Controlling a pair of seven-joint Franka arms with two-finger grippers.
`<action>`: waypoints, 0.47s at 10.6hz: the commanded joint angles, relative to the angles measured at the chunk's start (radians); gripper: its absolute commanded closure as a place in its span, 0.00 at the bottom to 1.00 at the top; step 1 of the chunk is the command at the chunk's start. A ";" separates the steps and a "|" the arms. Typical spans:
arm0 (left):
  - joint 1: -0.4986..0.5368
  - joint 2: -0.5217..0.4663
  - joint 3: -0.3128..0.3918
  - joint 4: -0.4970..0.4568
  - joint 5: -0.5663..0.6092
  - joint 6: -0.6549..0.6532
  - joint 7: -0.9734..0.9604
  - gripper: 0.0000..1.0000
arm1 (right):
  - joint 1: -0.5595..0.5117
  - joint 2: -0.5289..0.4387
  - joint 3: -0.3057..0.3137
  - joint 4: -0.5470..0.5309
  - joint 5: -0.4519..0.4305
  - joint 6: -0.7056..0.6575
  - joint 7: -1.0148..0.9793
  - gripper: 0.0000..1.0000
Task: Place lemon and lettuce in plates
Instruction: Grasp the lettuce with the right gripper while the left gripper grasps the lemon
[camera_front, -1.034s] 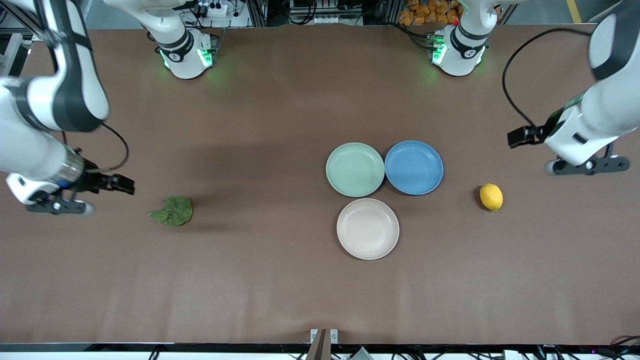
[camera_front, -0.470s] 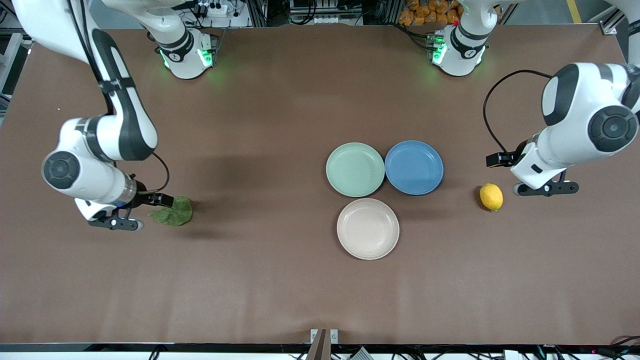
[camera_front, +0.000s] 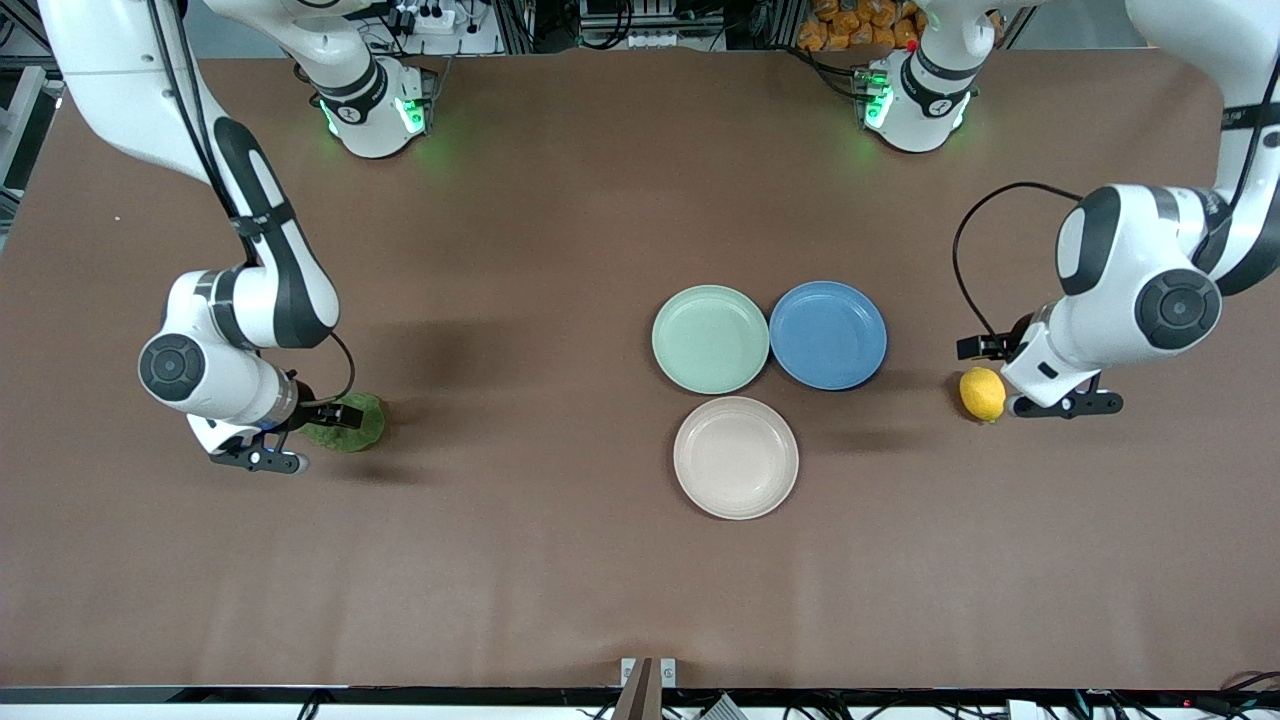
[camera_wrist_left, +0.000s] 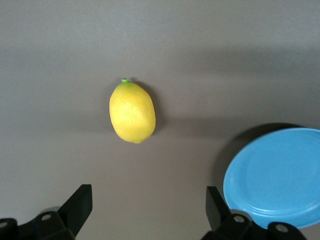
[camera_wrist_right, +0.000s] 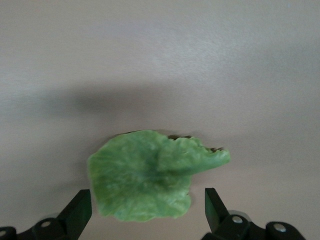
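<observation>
In the front view, the right pincer is seen low over the brown desk, at the edge of the lettuce, toward the right arm's end. The left pincer is found just beside the lemon, toward the left arm's end. Between the two pincers lie the mint plate, touching the blue plate, and the beige plate; all three are bare.

In the left wrist view, the left pincer is shown wide open and holding nothing. The lemon lies on the desk ahead of its fingertips, apart from them, with the blue plate off to one side.

In the right wrist view, the right pincer is likewise spread wide and empty. The lettuce lies flat, reaching between the fingers.
</observation>
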 joint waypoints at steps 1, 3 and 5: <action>0.027 0.051 -0.006 0.004 0.023 0.050 0.036 0.00 | -0.049 0.031 0.008 0.001 0.011 0.023 0.009 0.00; 0.036 0.105 -0.003 0.010 0.023 0.065 0.036 0.00 | -0.053 0.052 0.008 0.001 0.012 0.061 0.011 0.00; 0.054 0.155 -0.001 0.017 0.026 0.113 0.036 0.00 | -0.053 0.068 0.008 0.001 0.011 0.084 0.011 0.09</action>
